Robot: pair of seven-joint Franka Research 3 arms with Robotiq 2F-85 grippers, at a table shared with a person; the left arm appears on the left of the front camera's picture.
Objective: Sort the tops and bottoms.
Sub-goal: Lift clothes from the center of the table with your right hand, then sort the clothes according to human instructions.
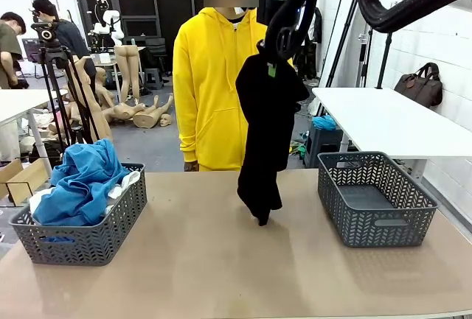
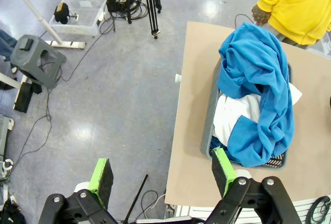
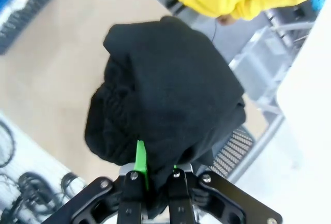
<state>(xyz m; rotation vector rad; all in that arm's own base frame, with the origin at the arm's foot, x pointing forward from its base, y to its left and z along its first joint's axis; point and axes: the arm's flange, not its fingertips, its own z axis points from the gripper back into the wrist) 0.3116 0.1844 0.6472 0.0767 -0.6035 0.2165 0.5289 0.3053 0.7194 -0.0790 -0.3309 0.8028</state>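
Observation:
The black bottoms [image 1: 264,131] hang in the air above the middle of the table, their lower end just touching the tabletop. My right gripper [image 1: 274,60] is shut on their top edge; in the right wrist view the black cloth [image 3: 165,105] bunches over the shut gripper [image 3: 155,175]. The tops, blue cloth [image 1: 81,179] over a white shirt [image 2: 235,114], lie heaped in the left basket [image 1: 88,239]. My left gripper [image 2: 163,175] is open, high above the floor beside the table's left edge, near that basket [image 2: 209,131].
An empty grey basket [image 1: 376,200] stands on the table's right side. A person in a yellow hoodie [image 1: 214,76] stands at the far edge, behind the hanging garment. A white table [image 1: 383,116] is at the far right; a tripod [image 1: 55,76] stands at the left.

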